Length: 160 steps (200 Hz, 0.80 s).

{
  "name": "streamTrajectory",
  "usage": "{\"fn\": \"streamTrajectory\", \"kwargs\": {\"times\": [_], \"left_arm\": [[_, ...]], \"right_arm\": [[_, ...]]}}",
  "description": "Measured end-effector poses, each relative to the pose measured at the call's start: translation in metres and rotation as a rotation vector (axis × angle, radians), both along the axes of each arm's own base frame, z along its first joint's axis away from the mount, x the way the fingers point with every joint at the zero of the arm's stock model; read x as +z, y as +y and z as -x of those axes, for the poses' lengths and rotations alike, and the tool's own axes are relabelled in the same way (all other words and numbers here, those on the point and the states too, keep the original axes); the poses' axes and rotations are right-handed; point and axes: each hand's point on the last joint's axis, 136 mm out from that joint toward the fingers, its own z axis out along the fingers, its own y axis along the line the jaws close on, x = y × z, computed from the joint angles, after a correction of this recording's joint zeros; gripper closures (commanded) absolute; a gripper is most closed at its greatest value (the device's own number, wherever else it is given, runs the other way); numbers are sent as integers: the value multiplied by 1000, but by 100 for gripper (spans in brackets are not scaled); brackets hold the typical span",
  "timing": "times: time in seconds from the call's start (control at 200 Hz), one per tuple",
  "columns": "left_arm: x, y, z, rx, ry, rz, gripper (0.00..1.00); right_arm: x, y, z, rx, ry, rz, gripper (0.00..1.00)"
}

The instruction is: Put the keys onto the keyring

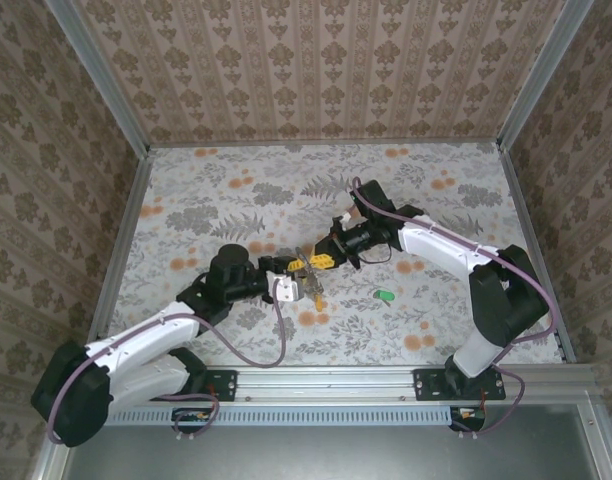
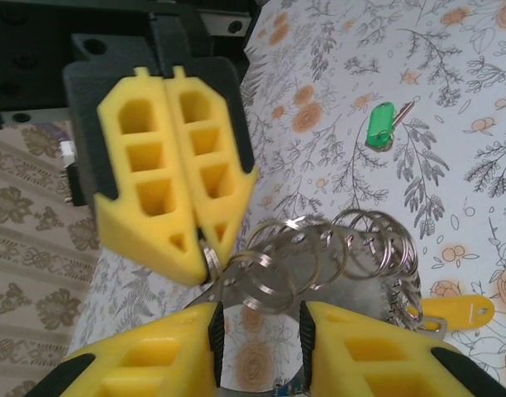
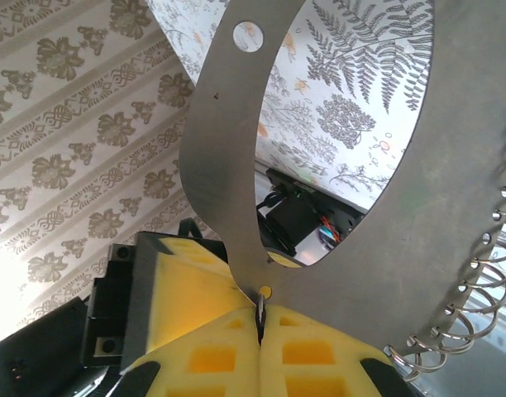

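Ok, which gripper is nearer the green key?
Right. The green key lies just nearward of the right gripper; the left gripper is farther, off to the key's left.

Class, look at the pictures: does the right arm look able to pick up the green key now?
Probably not. The right hand is shut on the keyring, so it is occupied, though the green key lies unobstructed on the table nearby.

SURFACE: table (image 1: 236, 170) wore a floral-print cover | ON IT: green-headed key (image 1: 384, 294) lay flat | PLACE: key sat right of the table's centre, toward its near edge
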Motion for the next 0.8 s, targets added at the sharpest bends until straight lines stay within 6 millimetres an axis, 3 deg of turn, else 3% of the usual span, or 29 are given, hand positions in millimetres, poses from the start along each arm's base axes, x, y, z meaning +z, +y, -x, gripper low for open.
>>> {"fn": "streamTrajectory", "kwargs": {"times": [0.28, 0.52, 0.8], "left_arm": [[-1, -1, -2, -1, 7, 4, 66], [27, 17, -15, 77, -9, 89, 68], [15, 15, -14, 67, 62, 78, 67]], "right_arm": [[-2, 1, -1, -22, 20, -8, 100], [6, 2, 0, -21, -5, -27, 100], [9, 5, 2, -26, -3, -39, 100]]}}
